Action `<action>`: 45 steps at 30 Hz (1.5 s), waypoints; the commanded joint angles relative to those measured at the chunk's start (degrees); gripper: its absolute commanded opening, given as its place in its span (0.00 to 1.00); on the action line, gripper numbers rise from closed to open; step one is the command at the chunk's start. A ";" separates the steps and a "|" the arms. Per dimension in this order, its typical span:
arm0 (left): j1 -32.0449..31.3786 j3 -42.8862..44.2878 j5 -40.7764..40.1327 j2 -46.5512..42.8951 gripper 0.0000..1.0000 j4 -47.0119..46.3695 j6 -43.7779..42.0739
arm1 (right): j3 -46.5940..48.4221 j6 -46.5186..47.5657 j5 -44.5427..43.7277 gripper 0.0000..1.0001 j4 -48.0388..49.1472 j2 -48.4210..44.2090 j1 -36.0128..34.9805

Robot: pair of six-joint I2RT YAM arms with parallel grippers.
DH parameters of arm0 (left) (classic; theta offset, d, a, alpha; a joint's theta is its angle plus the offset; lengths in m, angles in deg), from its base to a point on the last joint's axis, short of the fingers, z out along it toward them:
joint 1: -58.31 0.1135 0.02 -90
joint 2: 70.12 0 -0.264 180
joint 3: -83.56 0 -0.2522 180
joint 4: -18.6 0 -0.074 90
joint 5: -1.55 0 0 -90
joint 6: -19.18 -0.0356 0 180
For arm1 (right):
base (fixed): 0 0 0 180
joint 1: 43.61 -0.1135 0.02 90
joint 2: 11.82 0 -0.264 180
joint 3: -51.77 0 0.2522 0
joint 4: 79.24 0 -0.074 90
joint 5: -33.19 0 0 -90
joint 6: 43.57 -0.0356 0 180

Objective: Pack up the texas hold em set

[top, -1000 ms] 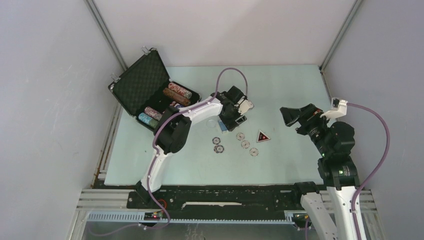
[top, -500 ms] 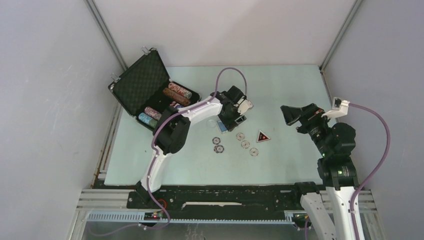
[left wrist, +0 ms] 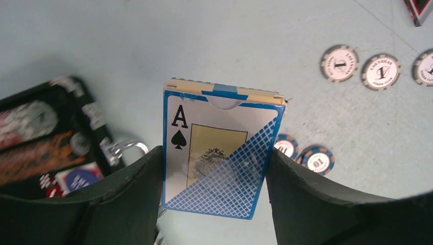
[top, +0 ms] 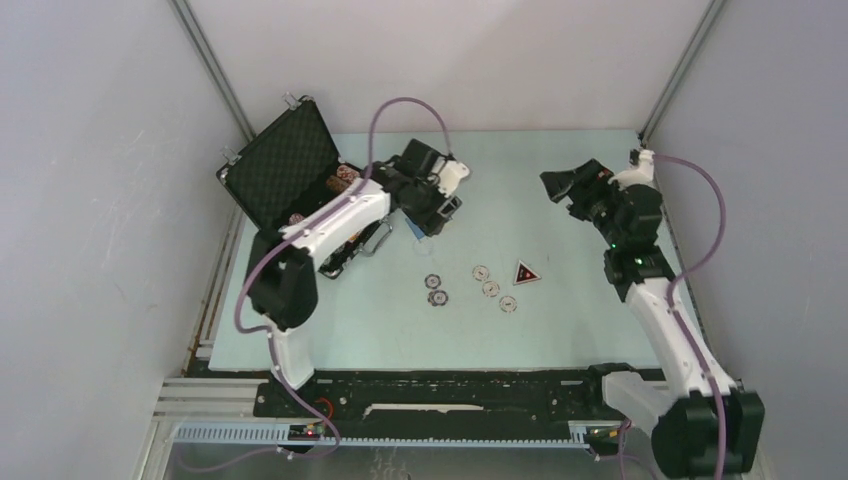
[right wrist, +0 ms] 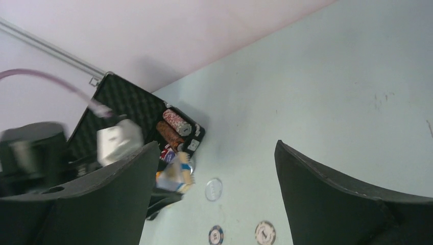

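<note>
The black case (top: 285, 160) lies open at the far left with rows of chips (top: 345, 178) inside; it also shows in the left wrist view (left wrist: 35, 97) and the right wrist view (right wrist: 122, 107). My left gripper (top: 428, 212) is shut on a blue card deck (left wrist: 219, 153) with an ace of spades on it, held above the table just right of the case. Three blue chips (top: 434, 289) and three white chips (top: 491, 288) lie loose mid-table. My right gripper (top: 560, 188) is open and empty, raised at the far right.
A red and black triangular piece (top: 526, 273) lies right of the white chips. A clear round disc (right wrist: 213, 189) lies on the table near the case's corner. The case's silver handle (left wrist: 122, 149) sticks out toward the deck. Grey walls close in the table.
My left gripper has carried the deck up and to the left, from mid-table toward the case. My right arm has stretched toward the far side, its gripper still open.
</note>
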 commanded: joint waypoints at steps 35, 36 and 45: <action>31.03 -2.22 -13.46 -1.28 0.30 -11.37 -7.84 | 6.55 10.30 8.35 1.00 27.14 33.11 -2.91; 31.57 -1.29 -12.81 -0.13 0.30 -10.98 -7.67 | 6.60 10.22 8.35 1.00 27.27 33.26 -2.86; 33.56 -0.68 -9.59 3.89 0.33 -10.57 -8.68 | 6.82 9.76 8.97 1.00 27.88 34.06 -2.82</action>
